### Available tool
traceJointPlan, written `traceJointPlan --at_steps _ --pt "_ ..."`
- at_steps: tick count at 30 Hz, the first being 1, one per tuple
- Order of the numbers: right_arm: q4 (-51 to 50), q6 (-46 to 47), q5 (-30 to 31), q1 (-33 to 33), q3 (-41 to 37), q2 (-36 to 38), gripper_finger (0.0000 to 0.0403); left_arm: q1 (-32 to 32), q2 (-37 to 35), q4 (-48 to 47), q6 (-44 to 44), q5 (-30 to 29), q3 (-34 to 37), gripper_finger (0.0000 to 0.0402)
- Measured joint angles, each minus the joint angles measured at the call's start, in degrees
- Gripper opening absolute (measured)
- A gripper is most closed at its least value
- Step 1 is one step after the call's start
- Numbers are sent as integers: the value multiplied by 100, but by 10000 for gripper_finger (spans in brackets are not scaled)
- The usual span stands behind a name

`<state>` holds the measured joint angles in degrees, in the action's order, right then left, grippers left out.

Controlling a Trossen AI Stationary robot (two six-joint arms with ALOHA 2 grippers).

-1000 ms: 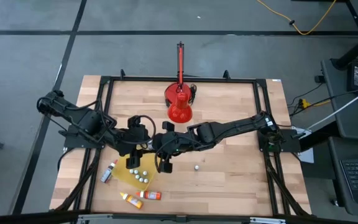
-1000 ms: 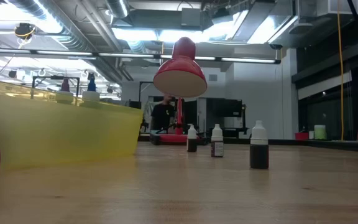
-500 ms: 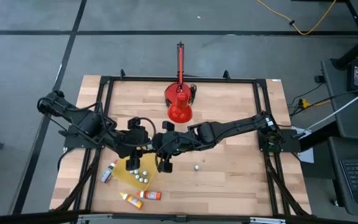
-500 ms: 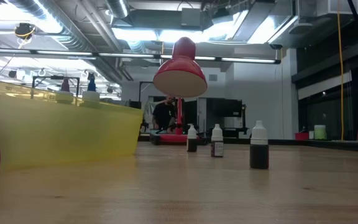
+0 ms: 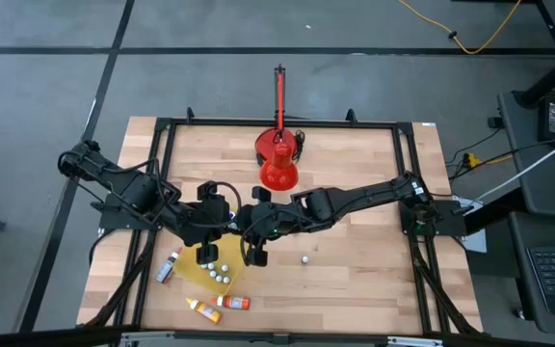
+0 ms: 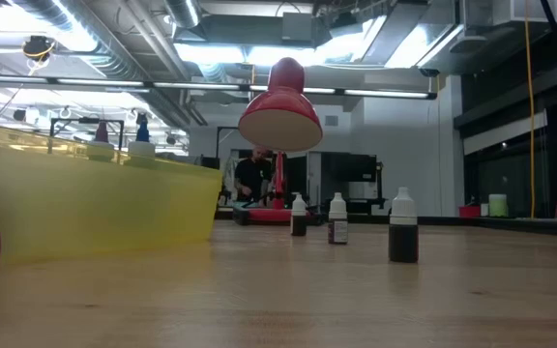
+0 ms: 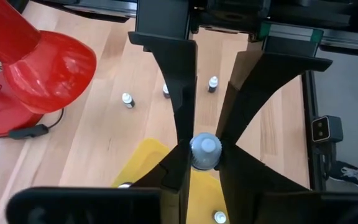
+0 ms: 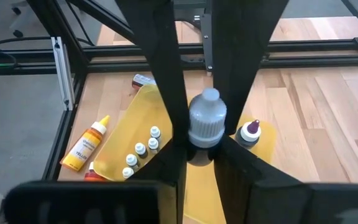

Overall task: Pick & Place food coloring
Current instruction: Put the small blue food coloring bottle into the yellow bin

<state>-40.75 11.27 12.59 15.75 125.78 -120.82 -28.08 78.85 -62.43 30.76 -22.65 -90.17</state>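
A flat yellow tray [image 5: 198, 277] lies near the table's front left, with several white-capped food coloring bottles [image 5: 222, 273] standing in it. My left gripper [image 5: 206, 253] is over its far edge, shut on one bottle's pale cap [image 7: 204, 150]. My right gripper [image 5: 256, 254], at the same spot, is shut on the same bottle with a grey-white cap [image 8: 207, 122]. An orange-yellow bottle [image 5: 201, 308], a red one [image 5: 232, 302] and a third [image 5: 169, 267] lie on their sides on the wood. My left gripper pinches a bottle at its cap [image 7: 204, 150] between the two fingers, coming from above and pointing down. The bottle stands upright over the yellow tray [image 7: 143, 160]; its body and base are hidden under the cap and fingers. My right gripper pinches the same bottle just under the grey-white cap [image 8: 206, 138] between the two fingers. The cap sticks up past the fingers, and the body is hidden behind them. The bottle is above the tray's edge [image 8: 135, 124].
A large red cone-shaped lamp [image 5: 277, 164] with an upright rod stands at the table's far middle. A small bottle [image 5: 303, 258] stands right of my right gripper; the low view shows three dark bottles [image 6: 337, 218] on the wood. Black frame rails [image 5: 162, 125] border the table.
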Motion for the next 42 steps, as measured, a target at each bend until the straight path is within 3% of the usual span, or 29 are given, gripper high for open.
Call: traceJointPlan --at_steps 12,22,28,42 --pt "2 -147 -201 -16 3 5 96 0 0 75 6 18 0 61" --pt "-756 431 -515 -38 7 3 203 -122 -24 -79 7 -86 0 59" --pt "-1045 511 -522 -49 7 1 232 -357 -63 -467 294 -457 14 59" --pt "-1058 500 -478 203 7 1 214 -1572 -706 -223 2827 -1036 1994 59"
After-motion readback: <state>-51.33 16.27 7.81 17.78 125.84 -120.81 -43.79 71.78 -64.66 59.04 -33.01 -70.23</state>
